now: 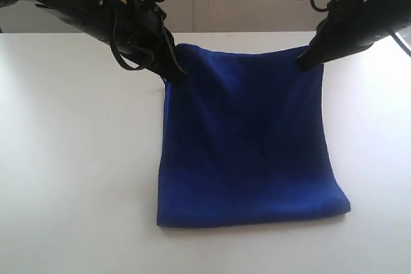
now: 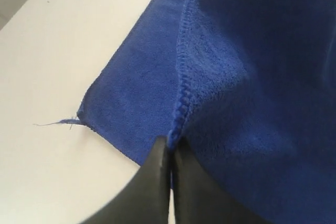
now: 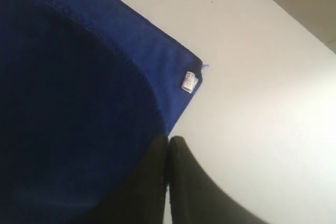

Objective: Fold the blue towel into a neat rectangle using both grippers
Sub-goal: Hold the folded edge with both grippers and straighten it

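Both arms were on the blue towel [image 1: 247, 152], one at each far corner. My left gripper [image 1: 176, 75] was pinched down on the far-left corner. In the left wrist view the jaws sat nearly together with the stitched hem [image 2: 181, 93] running straight into the tips, so it was holding cloth, not gaping. My right gripper [image 1: 307, 62] was the same story on the far-right corner: jaws pressed together, towel edge meeting them at the tips in the right wrist view. The far edge hung raised off the white surface [image 1: 70, 158] between the two grippers, sagging a little in the middle. From there the cloth sloped down toward the near side, where the near edge lay flat on the surface, roughly centred, its right corner poking out a bit further than the left. Two layers were visible from the wrist cameras: the one I held up, and a lower one lying flat on the surface underneath. The lower layer's corner on the right side carried a small white tag [image 3: 188, 81], well below my right gripper's tips. On the left side the lower layer's corner had a loose blue thread [image 2: 55, 123] trailing out onto the surface. Couldn't tell from any view how deep the cloth sat inside either set of jaws. The arms came in from the top corners of the exterior view, well apart from each other.
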Available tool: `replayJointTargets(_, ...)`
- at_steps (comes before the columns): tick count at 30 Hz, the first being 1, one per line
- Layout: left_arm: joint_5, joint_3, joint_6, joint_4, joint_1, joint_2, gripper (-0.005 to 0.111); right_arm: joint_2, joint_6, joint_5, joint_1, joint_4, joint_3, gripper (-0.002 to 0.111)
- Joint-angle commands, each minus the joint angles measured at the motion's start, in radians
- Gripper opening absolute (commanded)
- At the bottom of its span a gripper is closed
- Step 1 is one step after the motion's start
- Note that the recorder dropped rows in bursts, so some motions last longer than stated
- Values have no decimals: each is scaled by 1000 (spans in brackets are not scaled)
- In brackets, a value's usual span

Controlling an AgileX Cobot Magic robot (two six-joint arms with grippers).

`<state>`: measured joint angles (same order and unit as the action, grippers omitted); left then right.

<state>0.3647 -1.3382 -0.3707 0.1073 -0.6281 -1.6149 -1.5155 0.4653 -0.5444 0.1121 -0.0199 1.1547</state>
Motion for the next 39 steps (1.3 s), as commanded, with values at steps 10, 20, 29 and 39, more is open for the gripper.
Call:
replayJointTargets(10, -6, -25, 34, -7, 59, -10, 0, 3, -46, 94, -4, 44, 11, 0)
replayJointTargets(20, -63, -25, 38, -4, 59, -54, 0, -22, -56, 132, -4, 51, 11, 0)
replayJointTargets(29, -118, -22, 38, -6, 59, -114, 0, -114, -61, 221, -4, 51, 11, 0)
replayJointTargets(39, -271, -22, 58, -6, 71, -241, 0, -237, -76, 334, -4, 51, 11, 0)
